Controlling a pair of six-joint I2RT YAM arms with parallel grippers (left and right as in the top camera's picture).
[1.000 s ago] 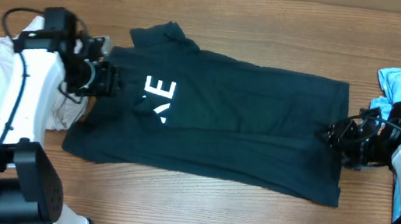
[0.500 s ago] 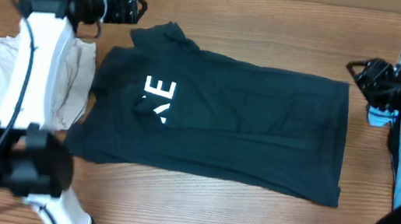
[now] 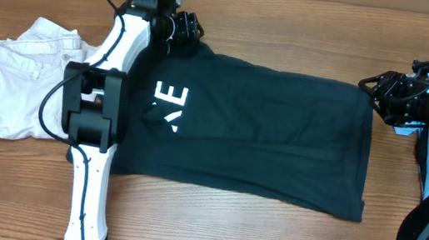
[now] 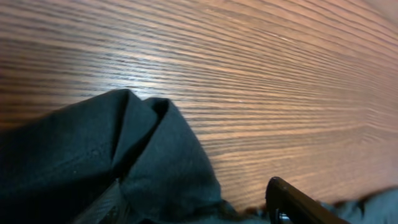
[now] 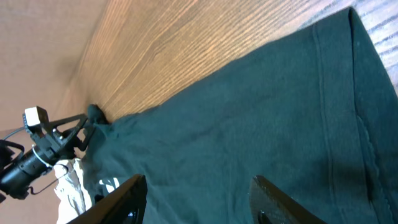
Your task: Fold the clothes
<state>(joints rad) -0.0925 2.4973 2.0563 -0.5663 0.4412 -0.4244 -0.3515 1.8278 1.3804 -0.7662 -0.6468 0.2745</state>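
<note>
Lengthwise, the large black-navy cotton T-shirt (image 3: 263, 135) lies flat across the wooden counter (image 3: 294, 30) — left fingers (image 4: 298, 202) at its far sleeve corner, grip unclear — right fingers (image 5: 127, 199) spread empty by its far hem corner.

Deep black-navy T-shirt (image 3: 271, 136), white block letters (image 3: 172, 95) on the chest. Cream-white shorts (image 3: 16, 92), blue denim jeans (image 3: 426, 171). Warm brown, finely striped grain across the table (image 3: 294, 30).
</note>
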